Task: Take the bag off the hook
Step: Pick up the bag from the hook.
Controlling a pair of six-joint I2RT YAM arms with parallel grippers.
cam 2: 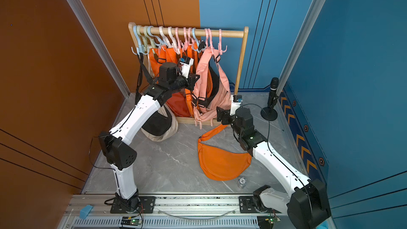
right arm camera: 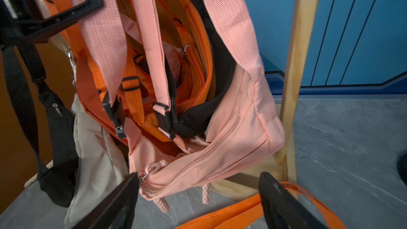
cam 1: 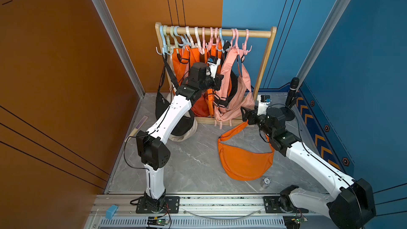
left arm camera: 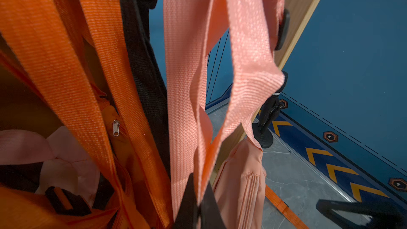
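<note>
While the left end effector [left arm camera: 198, 208] pinches the pink strap [left arm camera: 182, 106] and the right end effector [right arm camera: 199, 176] gapes low, the bag [cam 1: 236, 100] hangs from what looks like its hook [cam 1: 236, 38], so a sideways tug could drag the orange straps [left arm camera: 105, 62] or tip the rack [cam 1: 264, 62].

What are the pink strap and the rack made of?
The pink strap looks like woven fabric webbing, maybe nylon or polyester: matte, with a ribbed weave showing. The rack looks like pale, unpainted wood, with grain streaks running along it.

Grey tabletop [cam 1: 198, 161]: orange bag [cam 1: 244, 161], rack [cam 1: 259, 33], microphone stand [cam 1: 288, 113].
</note>
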